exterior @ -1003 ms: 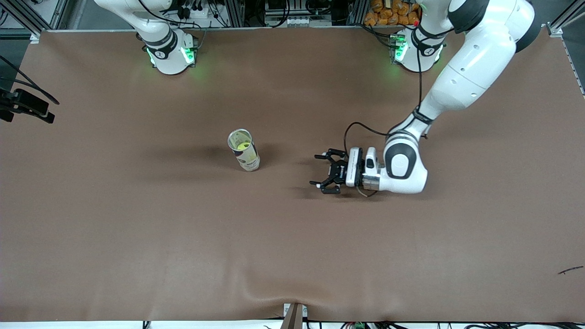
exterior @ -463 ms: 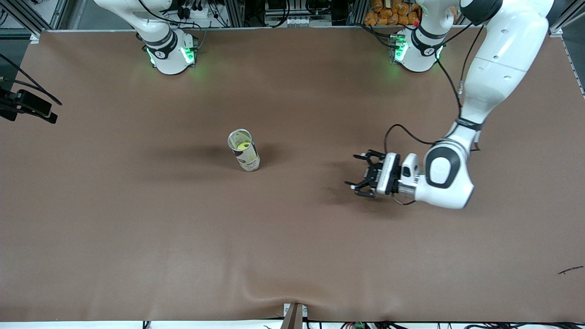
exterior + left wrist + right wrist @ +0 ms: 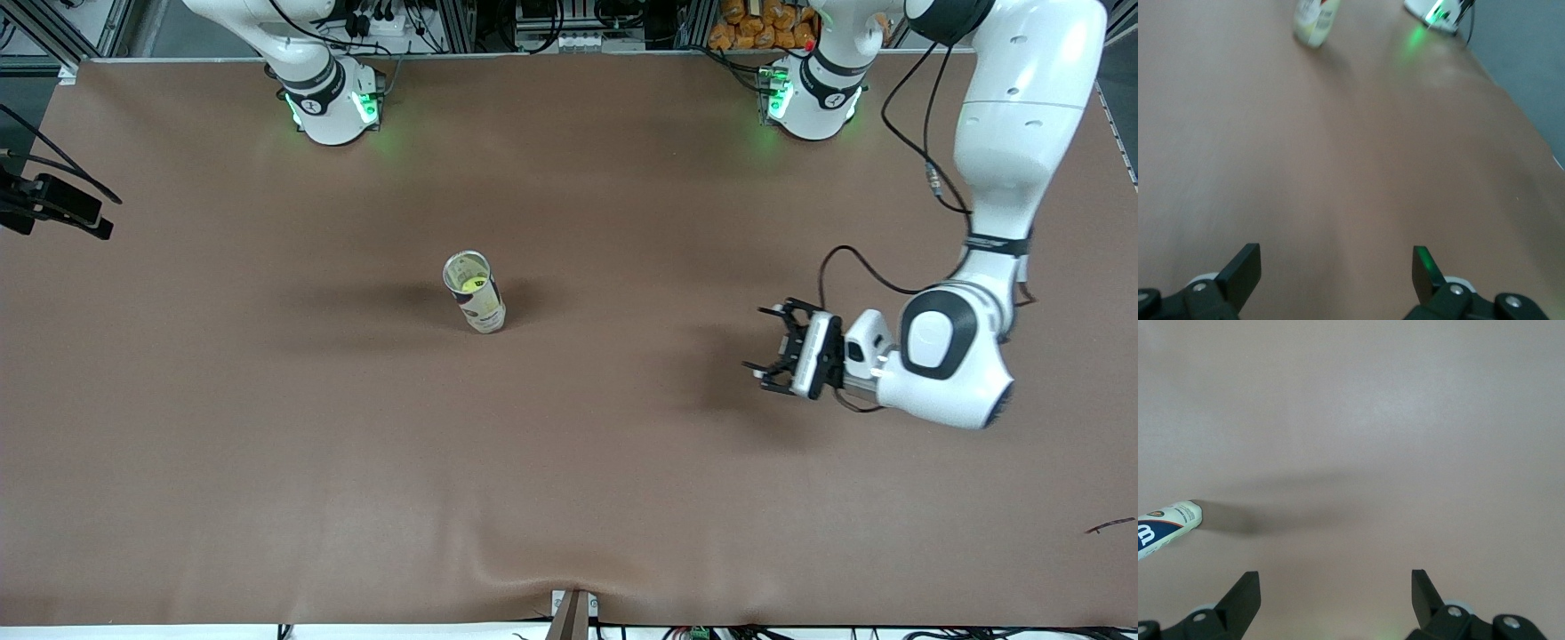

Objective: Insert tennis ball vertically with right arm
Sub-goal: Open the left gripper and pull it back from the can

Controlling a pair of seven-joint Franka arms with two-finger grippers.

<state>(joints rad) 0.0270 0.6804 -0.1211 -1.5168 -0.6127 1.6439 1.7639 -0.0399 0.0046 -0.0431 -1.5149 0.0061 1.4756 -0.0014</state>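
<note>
A clear tennis-ball tube (image 3: pixel 476 293) stands upright at the middle of the brown table, with a yellow-green tennis ball (image 3: pixel 468 284) inside it. The tube also shows in the left wrist view (image 3: pixel 1313 23) and at the edge of the right wrist view (image 3: pixel 1165 527). My left gripper (image 3: pixel 763 340) is open and empty, low over the table toward the left arm's end, well apart from the tube; its jaws stand wide in its wrist view (image 3: pixel 1338 250). My right gripper (image 3: pixel 1335 577) is open and empty above bare table; in the front view it shows at the left edge.
The left arm's base (image 3: pixel 809 98) stands at the table's back edge. My right gripper (image 3: pixel 53 209) juts in at the right arm's end. The cloth wrinkles at the front edge (image 3: pixel 569 582). A small dark scrap (image 3: pixel 1109 526) lies near the front corner.
The left arm has swung its open gripper away from the tube, toward the left arm's end of the table. The tube and ball have not moved.
</note>
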